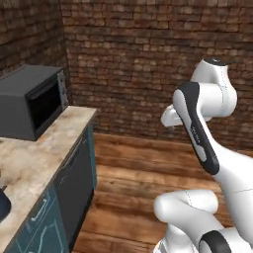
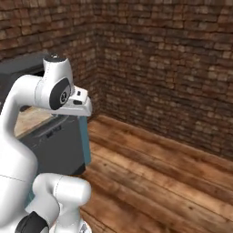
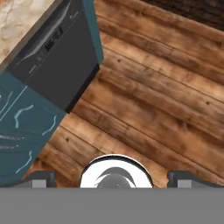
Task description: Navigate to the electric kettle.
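Kettle (image 1: 2, 205) on counter (image 1: 34, 158) edge; microwave (image 1: 32, 101) behind.

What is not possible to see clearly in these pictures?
- Kettle: in the left base view the picture's left edge cuts it, leaving a dark blue sliver on the counter; shape and spout cannot be told.
- Microwave: in the right base view the arm covers most of it.
- Hand: in the hand view only the fingertips show, spread wide with nothing between.
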